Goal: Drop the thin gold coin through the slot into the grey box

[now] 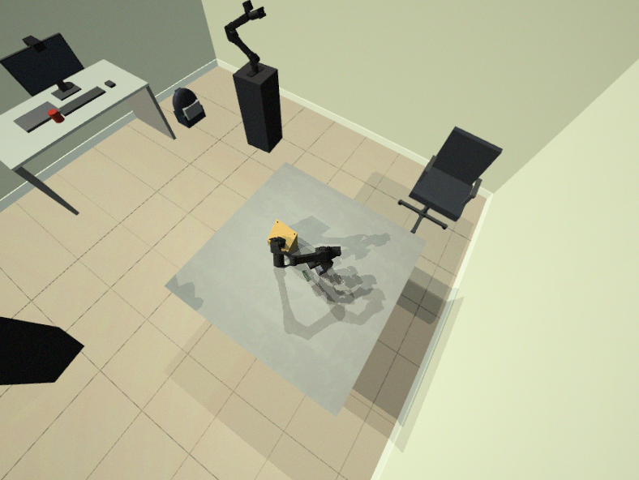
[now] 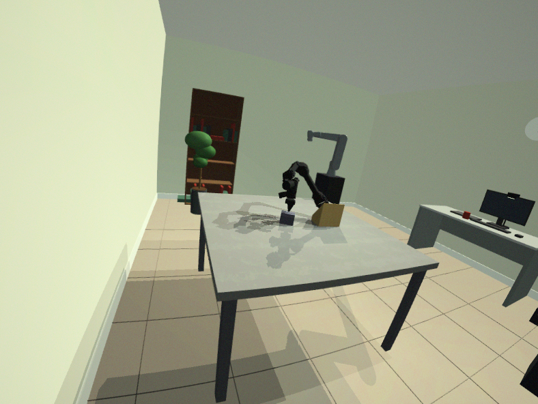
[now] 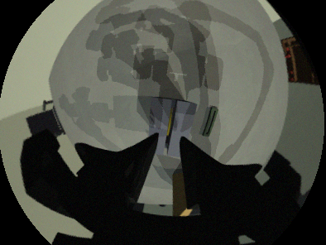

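Observation:
The grey box (image 3: 185,124) (image 2: 287,218) (image 1: 321,269) stands closed on the table below my gripper (image 3: 169,136) (image 2: 289,210). The gripper is open a little, with nothing between its fingertips, just above the lid. The gold coin (image 3: 170,122) shows edge-on as a thin yellow strip within the dark slot in the wrist view. No part of it shows above the box in the exterior view; how deep it sits is hard to tell. The dark-green holder (image 3: 214,112) (image 1: 306,276) lies beside the box and is empty.
A yellow-orange block with a sloping face (image 1: 283,235) (image 2: 332,215) stands by the arm's base on the grey table (image 1: 247,304) (image 2: 347,256). The arm's shadows fall across the table around the box.

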Motion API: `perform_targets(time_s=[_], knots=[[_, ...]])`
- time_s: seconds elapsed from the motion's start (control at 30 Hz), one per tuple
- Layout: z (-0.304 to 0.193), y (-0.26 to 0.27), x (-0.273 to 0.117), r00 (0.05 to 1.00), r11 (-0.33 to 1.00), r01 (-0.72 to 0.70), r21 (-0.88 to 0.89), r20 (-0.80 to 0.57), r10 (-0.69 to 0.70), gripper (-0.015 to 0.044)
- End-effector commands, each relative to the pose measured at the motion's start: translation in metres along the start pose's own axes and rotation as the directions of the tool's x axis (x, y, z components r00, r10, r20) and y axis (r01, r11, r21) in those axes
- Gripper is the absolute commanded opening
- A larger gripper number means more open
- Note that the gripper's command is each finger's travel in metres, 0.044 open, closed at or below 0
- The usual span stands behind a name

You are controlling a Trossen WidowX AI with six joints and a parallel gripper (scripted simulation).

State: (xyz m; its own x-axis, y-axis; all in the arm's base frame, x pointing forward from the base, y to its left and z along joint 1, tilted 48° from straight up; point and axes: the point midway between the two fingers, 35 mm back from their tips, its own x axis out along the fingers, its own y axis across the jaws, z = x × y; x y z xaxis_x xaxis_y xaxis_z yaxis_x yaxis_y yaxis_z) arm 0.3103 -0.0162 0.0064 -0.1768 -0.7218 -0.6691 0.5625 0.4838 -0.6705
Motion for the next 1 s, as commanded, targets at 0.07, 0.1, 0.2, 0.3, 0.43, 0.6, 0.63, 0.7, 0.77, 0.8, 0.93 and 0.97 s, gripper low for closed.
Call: perform_targets(time_s=[0.07, 0.1, 0.2, 0.3, 0.43, 0.6, 0.63, 0.7, 0.77, 0.8, 0.93, 0.97], knots=[[0.0, 0.0, 0.0, 1.0, 1.0, -0.001, 0.001, 0.001, 0.001, 0.0161], [0.0, 0.0, 0.0, 1.0, 1.0, -0.001, 0.001, 0.001, 0.001, 0.0161], [0.0, 0.0, -0.001, 1.0, 1.0, -0.001, 0.001, 0.0, 0.001, 0.0187], [0.0, 0.0, -0.012, 1.0, 1.0, -0.001, 0.0, 0.0, 0.001, 0.0266], [0.0, 0.0, -0.02, 1.0, 1.0, 0.0, -0.001, -0.001, 0.0, 0.0371], [-0.002, -0.004, -0.061, 1.0, 1.0, 0.009, -0.004, -0.002, -0.009, 0.044], [-0.002, -0.004, -0.061, 1.0, 1.0, 0.009, -0.004, -0.002, -0.009, 0.044], [-0.002, -0.004, -0.061, 1.0, 1.0, 0.009, -0.004, -0.002, -0.009, 0.044], [-0.002, -0.004, -0.061, 1.0, 1.0, 0.009, -0.004, -0.002, -0.009, 0.044], [-0.002, -0.004, -0.061, 1.0, 1.0, 0.009, -0.004, -0.002, -0.009, 0.044], [-0.002, -0.004, -0.061, 1.0, 1.0, 0.009, -0.004, -0.002, -0.009, 0.044], [-0.002, -0.004, -0.061, 1.0, 1.0, 0.009, -0.004, -0.002, -0.009, 0.044]])
